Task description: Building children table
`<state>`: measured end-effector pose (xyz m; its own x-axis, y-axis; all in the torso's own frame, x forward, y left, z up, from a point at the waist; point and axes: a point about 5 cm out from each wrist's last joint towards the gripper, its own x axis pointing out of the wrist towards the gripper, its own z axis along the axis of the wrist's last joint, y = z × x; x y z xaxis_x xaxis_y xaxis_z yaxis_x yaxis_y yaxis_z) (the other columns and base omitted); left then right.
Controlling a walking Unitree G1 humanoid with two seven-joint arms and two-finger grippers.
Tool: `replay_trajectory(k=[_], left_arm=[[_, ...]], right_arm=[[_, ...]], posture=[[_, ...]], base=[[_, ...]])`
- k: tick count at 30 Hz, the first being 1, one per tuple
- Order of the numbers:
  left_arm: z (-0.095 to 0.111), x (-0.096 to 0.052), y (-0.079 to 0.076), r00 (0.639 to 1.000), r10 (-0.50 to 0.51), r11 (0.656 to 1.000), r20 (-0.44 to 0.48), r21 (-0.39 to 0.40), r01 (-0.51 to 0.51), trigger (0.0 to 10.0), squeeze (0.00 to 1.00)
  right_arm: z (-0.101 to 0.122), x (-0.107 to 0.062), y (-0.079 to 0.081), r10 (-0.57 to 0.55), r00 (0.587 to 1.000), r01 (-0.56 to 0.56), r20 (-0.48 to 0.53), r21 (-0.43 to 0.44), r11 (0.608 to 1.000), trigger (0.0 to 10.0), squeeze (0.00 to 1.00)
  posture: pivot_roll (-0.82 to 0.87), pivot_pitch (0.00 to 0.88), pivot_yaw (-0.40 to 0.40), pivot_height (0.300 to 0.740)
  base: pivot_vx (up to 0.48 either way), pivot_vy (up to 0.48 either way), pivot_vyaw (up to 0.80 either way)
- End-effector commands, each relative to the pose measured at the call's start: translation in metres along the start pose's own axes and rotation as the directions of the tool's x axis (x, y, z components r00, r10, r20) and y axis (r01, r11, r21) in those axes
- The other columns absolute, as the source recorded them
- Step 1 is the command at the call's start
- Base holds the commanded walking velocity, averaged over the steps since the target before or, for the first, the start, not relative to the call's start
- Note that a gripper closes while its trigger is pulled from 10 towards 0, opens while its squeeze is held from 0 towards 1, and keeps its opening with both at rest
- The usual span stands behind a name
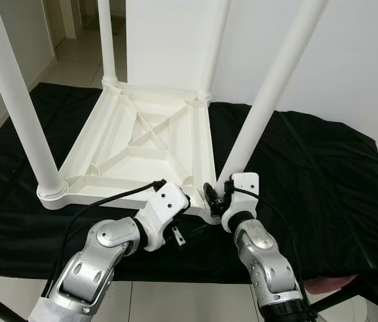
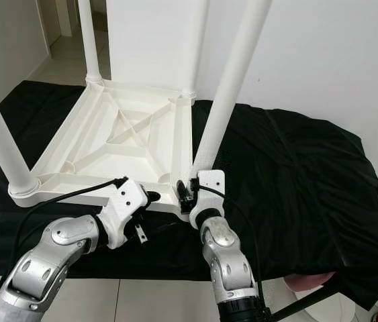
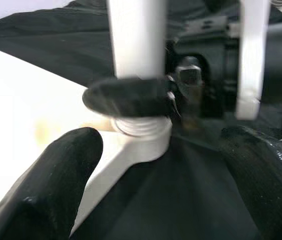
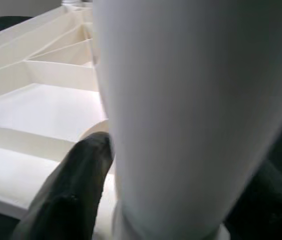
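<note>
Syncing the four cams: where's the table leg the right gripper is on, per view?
Left eye view: leg runs diagonally from the top right down to the tabletop's near right corner.
Right eye view: leg right of centre, same corner.
Left wrist view: leg upright at top centre.
Right wrist view: leg very close, between the fingers.
Shared landmark: right gripper at the leg's base.

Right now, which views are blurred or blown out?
Left wrist view: soft throughout, table top overexposed to plain white. Right wrist view: table leg too close, out of focus, finger fuzzy. Both eye views: sharp, evenly lit, black cloth keeps its folds.
</note>
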<state>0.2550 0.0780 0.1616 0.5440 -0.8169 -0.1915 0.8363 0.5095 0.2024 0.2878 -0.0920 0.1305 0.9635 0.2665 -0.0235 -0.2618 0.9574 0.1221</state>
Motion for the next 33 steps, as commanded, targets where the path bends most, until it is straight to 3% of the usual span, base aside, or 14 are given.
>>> replay_trajectory(k=[1, 8, 9, 14, 18, 25, 28, 33], left_arm=[[0.001, 0.002, 0.008, 0.991, 0.134, 0.991, 0.009, 0.005, -0.135, 10.0, 0.0], [-0.002, 0.003, 0.007, 0.986, 0.167, 0.986, 0.003, 0.001, -0.167, 10.0, 0.0], [-0.005, 0.003, 0.005, 0.985, 0.17, 0.985, -0.005, -0.004, -0.17, 10.0, 0.0], [-0.01, 0.003, 0.002, 0.984, 0.177, 0.984, -0.015, -0.004, -0.177, 10.0, 0.0], [-0.015, 0.0, -0.003, 0.986, 0.166, 0.986, -0.022, -0.005, -0.166, 10.0, 0.0], [-0.017, -0.002, -0.005, 0.991, 0.131, 0.991, -0.026, -0.015, -0.131, 10.0, 0.0], [-0.018, -0.002, -0.016, 0.999, 0.032, 0.995, -0.022, -0.09, -0.034, 10.0, 0.0], [-0.02, -0.002, -0.023, 1.0, -0.011, 0.992, -0.025, -0.126, 0.007, 10.0, 0.0]], right_arm=[[0.002, -0.002, 0.001, 0.012, 1.0, -0.013, 0.02, 0.016, 1.0, 10.0, 1.0], [0.003, -0.006, -0.017, 0.045, 0.998, -0.042, 0.035, -0.083, 0.996, 10.0, 1.0], [0.002, -0.008, -0.021, 0.079, 0.996, -0.075, 0.036, -0.104, 0.992, 10.0, 0.0], [-0.002, -0.011, -0.033, 0.143, 0.989, -0.136, 0.029, -0.163, 0.977, 10.0, 0.0], [-0.007, -0.013, -0.049, 0.298, 0.954, -0.294, -0.003, -0.171, 0.94, 10.0, 0.0], [-0.008, -0.01, -0.056, 0.391, 0.92, -0.39, -0.031, -0.177, 0.904, 10.0, 0.0], [-0.008, 0.001, -0.063, 0.473, 0.879, -0.476, -0.069, -0.204, 0.855, 10.0, 0.0], [-0.007, 0.008, -0.066, 0.504, 0.859, -0.51, -0.087, -0.238, 0.827, 10.0, 0.0]], posture=[[0.02, 0.0, -0.138, 0.74], [0.02, 0.0, -0.138, 0.74], [0.02, 0.0, -0.139, 0.74], [0.02, 0.0, -0.14, 0.74], [0.03, 0.0, -0.142, 0.74], [0.04, 0.0, -0.143, 0.74], [0.05, 0.0, -0.133, 0.74], [0.05, 0.0, -0.125, 0.74]], base=[[0.0, 0.0, 0.0], [0.0, 0.0, 0.0], [0.0, 0.0, 0.0], [0.0, 0.0, 0.0], [0.0, 0.0, 0.0], [0.0, 0.0, 0.0], [0.0, 0.0, 0.0], [0.0, 0.0, 0.0]])
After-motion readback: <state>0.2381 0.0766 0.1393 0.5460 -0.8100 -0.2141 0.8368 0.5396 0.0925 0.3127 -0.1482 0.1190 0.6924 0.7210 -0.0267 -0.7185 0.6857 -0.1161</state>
